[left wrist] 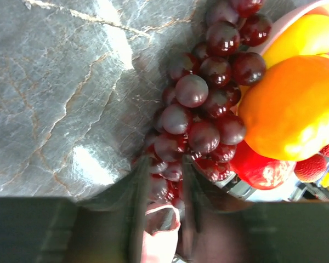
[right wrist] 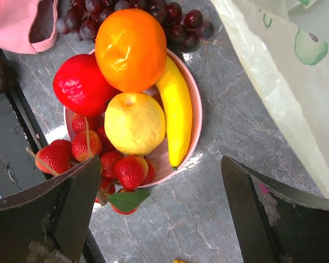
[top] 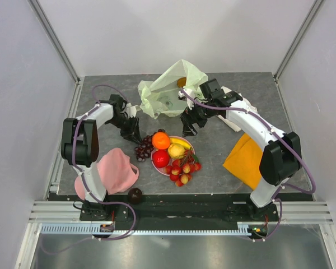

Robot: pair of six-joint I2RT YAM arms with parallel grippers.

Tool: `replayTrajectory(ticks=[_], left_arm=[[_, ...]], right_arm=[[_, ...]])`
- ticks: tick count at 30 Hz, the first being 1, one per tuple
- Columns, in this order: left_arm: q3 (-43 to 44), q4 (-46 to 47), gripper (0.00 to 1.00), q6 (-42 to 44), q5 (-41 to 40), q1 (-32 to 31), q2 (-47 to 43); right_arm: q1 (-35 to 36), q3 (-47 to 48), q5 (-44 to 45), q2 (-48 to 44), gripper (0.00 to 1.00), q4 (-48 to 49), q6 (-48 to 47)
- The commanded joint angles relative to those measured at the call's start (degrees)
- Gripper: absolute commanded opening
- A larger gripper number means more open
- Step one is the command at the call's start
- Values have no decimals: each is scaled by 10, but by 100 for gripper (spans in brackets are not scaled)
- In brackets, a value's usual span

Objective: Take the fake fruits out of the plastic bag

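From above, the plastic bag (top: 169,92) is lying behind the pink plate (top: 192,150), apart from it. An orange shape (top: 181,82) is showing in its mouth, so I am judging that at least one fruit is waiting inside. The right gripper (top: 188,124) is hanging between plate and bag, spread wide and carrying nothing. If you are sending it in, the thin film is liable to get caught along with the fruit, dragging the whole bag toward the plate. The dark plum (top: 135,195) is sitting alone in front of the plate, near the table's front edge, where one nudge is risking a roll-off.

Through the left wrist, the left gripper (left wrist: 164,164) is standing narrow. Its fingers (left wrist: 136,208) are flanking the end grapes of the grape bunch (left wrist: 200,109), which is lying just beside the plate. Whether they are truly pinching, you cannot tell. A hold on a few glossy grapes is inviting a slip, or a swing into the orange (left wrist: 290,107).

Through the right wrist, that orange is perching on top of the red apple (right wrist: 82,85), a yellow fruit (right wrist: 134,123) and the banana (right wrist: 178,109). The berry cluster (right wrist: 98,159) is spilling over the plate's rim. You are working around a crowded pile, and any bump is threatening to topple it.
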Motion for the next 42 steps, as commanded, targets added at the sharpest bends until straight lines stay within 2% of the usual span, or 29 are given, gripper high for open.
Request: replayTrajectory(ticks=[1, 2, 5, 11, 15, 16, 18, 19, 21, 22, 23, 27, 31, 34, 37, 42], left_arm=[[15, -12, 20, -2, 41, -1, 13], [20, -12, 12, 3, 45, 0, 11], [35, -9, 2, 9, 51, 5, 5], [77, -4, 2, -5, 55, 27, -72], [87, -19, 2, 22, 53, 26, -120], [89, -50, 2, 33, 51, 26, -121], [83, -87, 28, 66, 46, 26, -118], [73, -96, 50, 71, 35, 26, -127], [22, -100, 61, 99, 33, 24, -146], [-11, -98, 99, 119, 33, 21, -159], [-25, -87, 99, 125, 28, 18, -178], [-58, -48, 98, 147, -25, 9, -189], [-48, -51, 82, 153, -20, 10, -157], [-54, -55, 76, 157, -21, 7, -119], [-53, -48, 75, 147, -37, 3, -85], [-61, -19, 77, 125, -32, -22, -79]], right_arm=[[0, 45, 2, 15, 98, -4, -3], [0, 50, 11, 19, 98, -11, -7], [0, 72, 30, 31, 98, -27, -26], [-2, 117, 68, 41, 98, -65, -53], [-5, 127, 41, 48, 98, -73, -49], [-6, 137, 34, 53, 98, -77, -40], [-9, 145, 11, 54, 98, -80, -25], [-8, 149, 4, 51, 98, -78, -23], [-8, 156, -2, 47, 98, -77, -15], [-7, 158, 5, 41, 98, -74, -18], [-4, 160, 36, 37, 98, -73, -13], [-1, 152, 58, 12, 98, -72, -30], [-1, 128, 63, -6, 98, -67, -30], [0, 110, 70, -12, 98, -57, -34], [0, 119, 76, -9, 98, -60, -35], [0, 129, 71, -4, 98, -68, -41]])
